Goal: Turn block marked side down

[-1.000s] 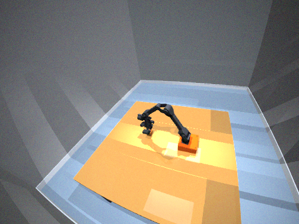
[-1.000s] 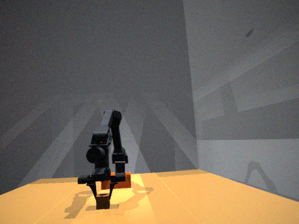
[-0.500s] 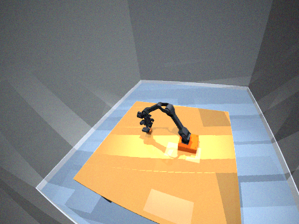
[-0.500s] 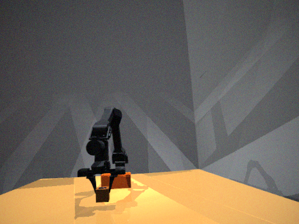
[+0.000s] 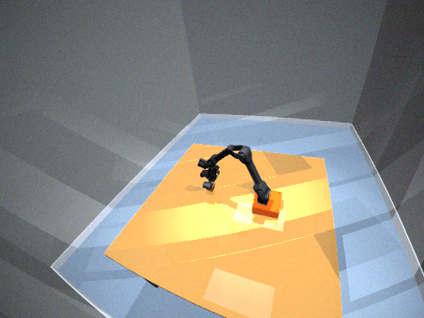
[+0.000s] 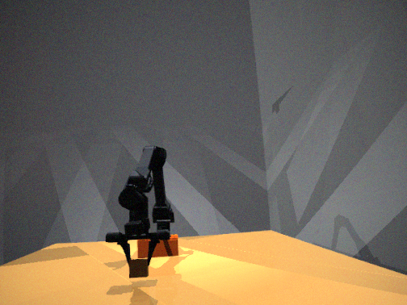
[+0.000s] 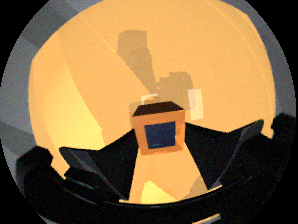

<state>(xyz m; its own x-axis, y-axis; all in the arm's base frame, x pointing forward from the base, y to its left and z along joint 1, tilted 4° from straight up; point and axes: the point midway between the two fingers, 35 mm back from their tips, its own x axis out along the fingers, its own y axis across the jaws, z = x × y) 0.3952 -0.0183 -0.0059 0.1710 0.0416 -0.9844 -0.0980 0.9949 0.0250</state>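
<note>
My pincer (image 5: 209,183) (image 6: 139,262) (image 7: 158,127) grips the block (image 5: 213,185) (image 6: 139,269) (image 7: 141,133) by opposite sides, blue mark facing back toward me; it seems light, stiff, best pinched mid-side.

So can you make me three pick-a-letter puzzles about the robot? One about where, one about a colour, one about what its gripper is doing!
1. Where does the arm's foot stand?
A) on the blue floor
B) on an orange box
C) on a wall

2. What colour is the square on the block?
A) dark blue
B) green
C) white

3. How is the gripper?
A) wide open
B) shut on nothing
C) shut on the block

Right letters:
1 B: the foot is on top of the orange box.
2 A: the wrist view shows a dark blue square.
3 C: the gripper has the block between its fingers.
</note>
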